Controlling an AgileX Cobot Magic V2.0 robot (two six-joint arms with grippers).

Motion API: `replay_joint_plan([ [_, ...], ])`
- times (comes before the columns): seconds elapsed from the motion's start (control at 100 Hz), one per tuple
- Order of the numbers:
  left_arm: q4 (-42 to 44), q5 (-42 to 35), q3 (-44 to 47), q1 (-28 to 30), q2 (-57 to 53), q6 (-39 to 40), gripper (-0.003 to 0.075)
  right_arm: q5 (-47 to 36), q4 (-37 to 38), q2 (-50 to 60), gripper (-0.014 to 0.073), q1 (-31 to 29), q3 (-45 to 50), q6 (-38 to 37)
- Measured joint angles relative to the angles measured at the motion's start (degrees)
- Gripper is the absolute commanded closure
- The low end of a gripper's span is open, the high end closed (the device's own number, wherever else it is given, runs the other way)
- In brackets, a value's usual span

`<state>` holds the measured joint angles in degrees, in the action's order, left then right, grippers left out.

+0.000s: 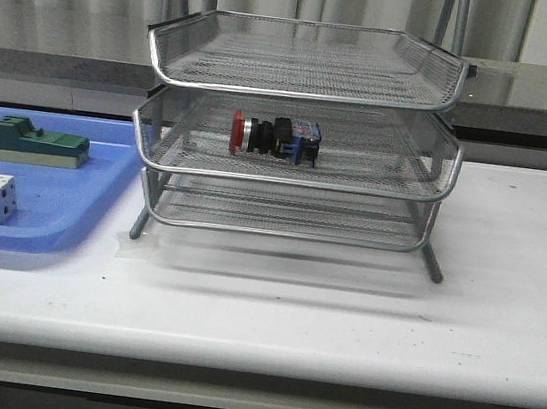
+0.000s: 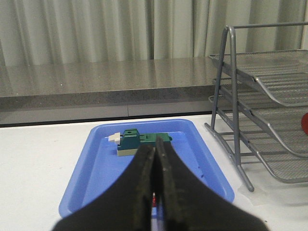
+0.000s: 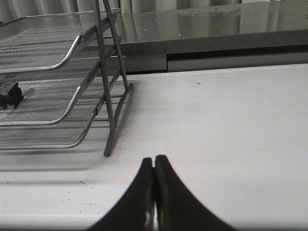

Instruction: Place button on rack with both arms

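Button (image 1: 274, 137) lies on its side in the middle tray of the wire-mesh rack (image 1: 292, 182), red cap pointing left; left gripper (image 2: 155, 166) hangs over the blue tray (image 2: 96, 173), jaws pressed together; right gripper (image 3: 154, 180) sits above the white tabletop (image 3: 221, 125), jaws pressed together and holding nothing.

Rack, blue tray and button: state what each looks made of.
Rack: metal, by its silvery wire mesh, shiny rims and thin legs. Blue tray: probably plastic, with a smooth moulded surface, rounded raised rim and uniform colour. Button: apparently plastic, with a glossy red cap, black body and blue rear block; a metal collar is possible.
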<state>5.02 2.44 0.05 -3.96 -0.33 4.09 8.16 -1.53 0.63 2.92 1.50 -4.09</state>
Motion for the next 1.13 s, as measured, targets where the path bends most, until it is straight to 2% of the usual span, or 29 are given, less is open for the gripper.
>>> replay_joint_plan([
  [0.16,-0.1,0.2,0.0,1.7,0.0,0.1,0.074,0.0,0.0,0.0,0.0653,0.0,0.0,0.0],
  [1.13,-0.1,0.4,0.0,1.7,0.0,0.1,0.074,0.0,0.0,0.0,0.0653,0.0,0.0,0.0],
])
